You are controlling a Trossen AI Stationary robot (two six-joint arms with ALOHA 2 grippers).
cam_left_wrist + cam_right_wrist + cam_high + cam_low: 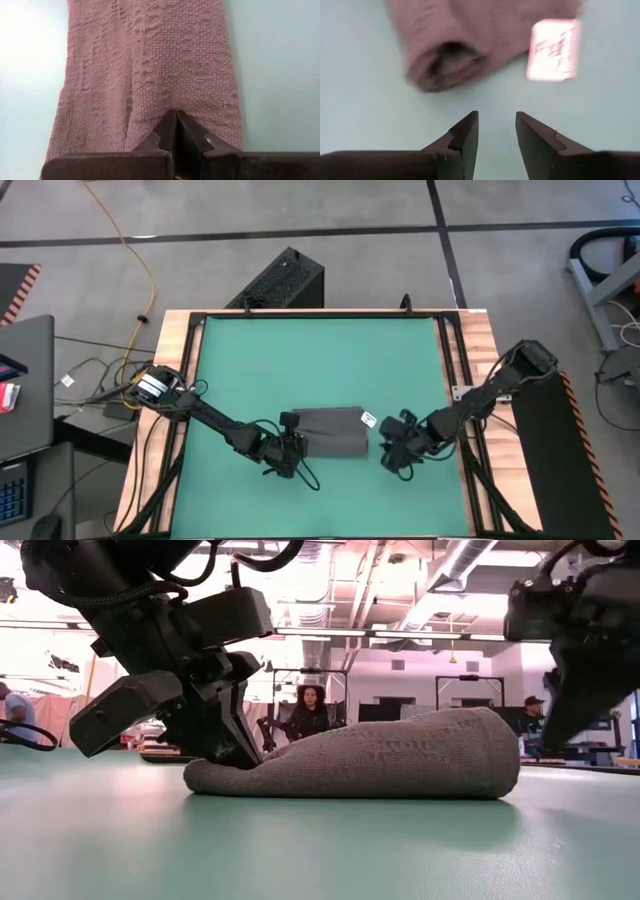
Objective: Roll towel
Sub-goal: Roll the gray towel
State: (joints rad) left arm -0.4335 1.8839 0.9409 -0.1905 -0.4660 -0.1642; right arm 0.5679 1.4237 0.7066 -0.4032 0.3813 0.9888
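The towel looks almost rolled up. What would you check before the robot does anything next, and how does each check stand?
1. Towel rolled into a bundle: ok.
2. Left hand shut at the towel's end: ok; whether it pinches cloth, cannot tell.
3. Right hand open, clear of the towel: ok.
4. White tag lying outside the roll: not ok if it should be tucked in.
5. Roll tight at its open end: cannot tell.

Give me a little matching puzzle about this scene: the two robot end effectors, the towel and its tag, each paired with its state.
Things:
1. left end effector
2. right end effector
3. towel
4. white tag

States:
A. rolled up on the green mat
B. shut, at the towel's end
C. open, holding nothing
D. sticking out at the towel's right end

Pairs: 1-B, 2-C, 3-A, 4-D
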